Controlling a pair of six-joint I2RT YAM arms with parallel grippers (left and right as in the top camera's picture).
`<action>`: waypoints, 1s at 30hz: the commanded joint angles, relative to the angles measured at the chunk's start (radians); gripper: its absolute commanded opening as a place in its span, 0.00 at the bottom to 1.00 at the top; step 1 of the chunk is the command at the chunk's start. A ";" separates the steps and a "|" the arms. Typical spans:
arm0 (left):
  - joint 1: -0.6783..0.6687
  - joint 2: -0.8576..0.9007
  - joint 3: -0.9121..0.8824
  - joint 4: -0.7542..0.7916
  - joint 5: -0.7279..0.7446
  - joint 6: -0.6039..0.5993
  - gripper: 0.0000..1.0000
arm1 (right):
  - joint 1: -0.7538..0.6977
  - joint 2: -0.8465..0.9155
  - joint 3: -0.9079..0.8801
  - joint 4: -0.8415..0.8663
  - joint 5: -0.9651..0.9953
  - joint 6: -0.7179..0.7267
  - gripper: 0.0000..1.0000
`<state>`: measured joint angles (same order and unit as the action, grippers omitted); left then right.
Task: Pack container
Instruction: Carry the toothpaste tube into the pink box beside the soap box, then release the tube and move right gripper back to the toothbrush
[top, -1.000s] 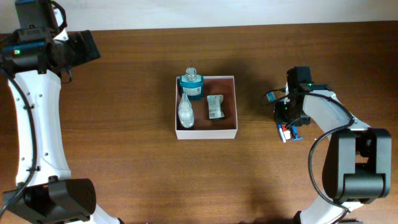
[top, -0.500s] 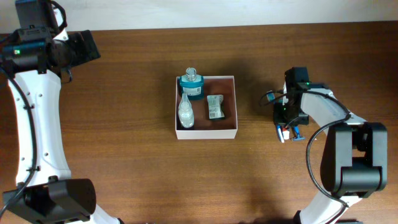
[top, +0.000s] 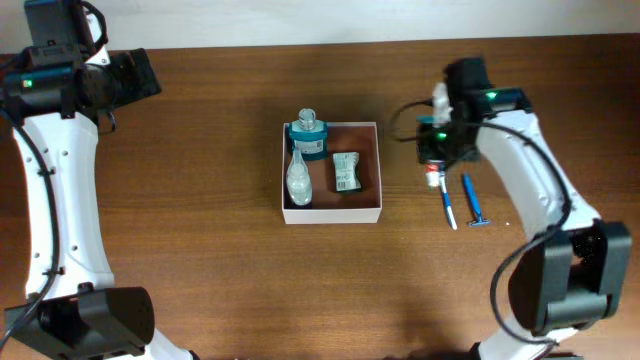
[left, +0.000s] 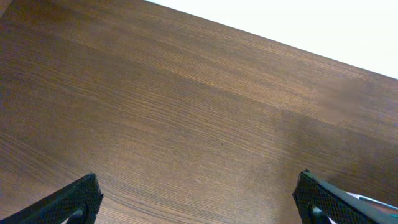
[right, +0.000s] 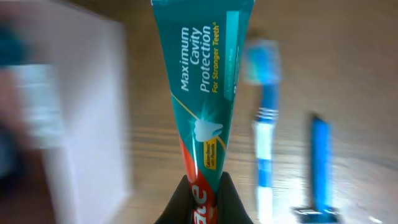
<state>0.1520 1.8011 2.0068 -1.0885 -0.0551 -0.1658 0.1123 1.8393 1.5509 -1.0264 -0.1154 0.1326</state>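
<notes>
Right gripper (right: 205, 200) is pinched on the lower, red-printed end of a teal toothpaste tube (right: 202, 93), which stands out from the fingers with the lettering "Maximum Cavity Protection" legible in the wrist view. From overhead this gripper (top: 437, 150) sits just beside the right wall of the container (top: 381, 170), outside it and not over its opening. The container rests near the middle of the table (top: 200, 250), a square, shallow, white-walled box with a brownish inside. Inside it are a teal bottle (top: 308, 136) at the far left corner, a clear bottle (top: 298, 180) lying along the left wall, and a small printed packet (top: 347, 172) towards the centre. On the table right of the container, near the held tube, lie a toothbrush (right: 263, 143) and, just beside it, a blue razor (right: 319, 158), roughly parallel and apart from each other. Left gripper (left: 200, 202) is spread wide, both fingertips at the lower corners of its wrist view with only bare wood between them; overhead, the left arm (top: 60, 150) is at the far left of the table, well apart from the container.
</notes>
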 joint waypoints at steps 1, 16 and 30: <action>0.002 0.002 0.002 0.002 0.008 -0.005 1.00 | 0.127 -0.019 0.020 0.066 -0.072 0.059 0.04; 0.002 0.002 0.002 0.002 0.008 -0.005 1.00 | 0.303 0.088 -0.003 0.187 0.003 0.165 0.04; 0.002 0.002 0.002 0.002 0.008 -0.005 1.00 | 0.299 0.219 -0.003 0.240 0.049 0.165 0.04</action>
<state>0.1520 1.8011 2.0068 -1.0889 -0.0551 -0.1658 0.4129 2.0338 1.5539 -0.7914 -0.1017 0.2886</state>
